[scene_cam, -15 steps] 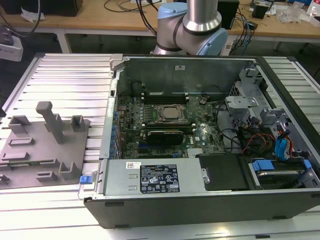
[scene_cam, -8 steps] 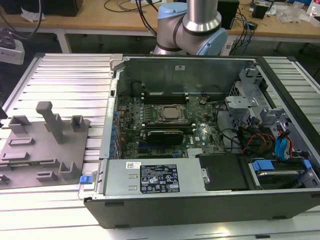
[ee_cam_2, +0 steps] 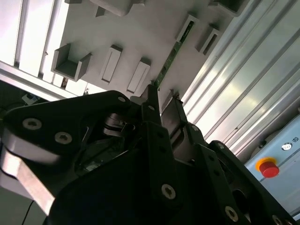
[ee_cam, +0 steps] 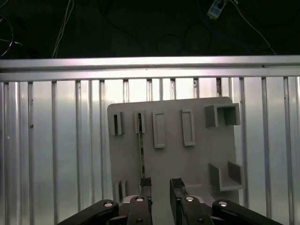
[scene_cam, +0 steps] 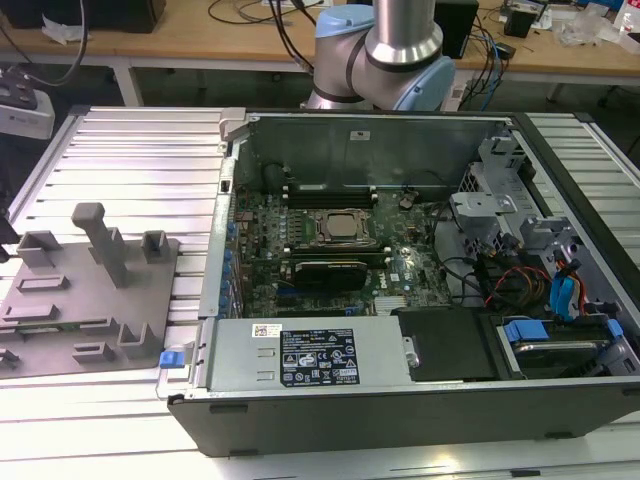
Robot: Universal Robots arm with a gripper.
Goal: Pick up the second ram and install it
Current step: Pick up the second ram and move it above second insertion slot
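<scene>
Just ahead of the hand's (ee_cam: pixel 161 185) fingertips, the second ram (ee_cam: pixel 140 150) stands on its long edge in the grey tray (ee_cam: pixel 197 164). In both wrist views it shows as a slim dark-green strip running away from the hand, with its far end seated in a moulded slot (ee_cam: pixel 139 123). The hand is open and holds nothing. Its two fingers (ee_cam: pixel 146 183) are parted by a clear gap and, as far as I can tell, touch neither the stick nor the tray.

The step in hand looks like the approach for the grasp, and alignment is the point to get right. In the first wrist view the strip runs towards one finger, not into the middle of the gap, and the second wrist view (ee_cam_2: pixel 171 54) reads the same way. I judge the hand needs a small sideways correction so that the stick lies midway between the pads, with the jaws parallel to its flat faces.

The pads should meet the faces near the middle of the stick's length, clear of the raised blocks beside it. Closing off-centre would likely push the thin board over in its slot or pinch it askew.

The tray lies on the ribbed metal surface (ee_cam: pixel 56 154) beside the open computer case (scene_cam: pixel 400 400). A square, upright hold matters, since the stick must later fit a narrow socket.
</scene>
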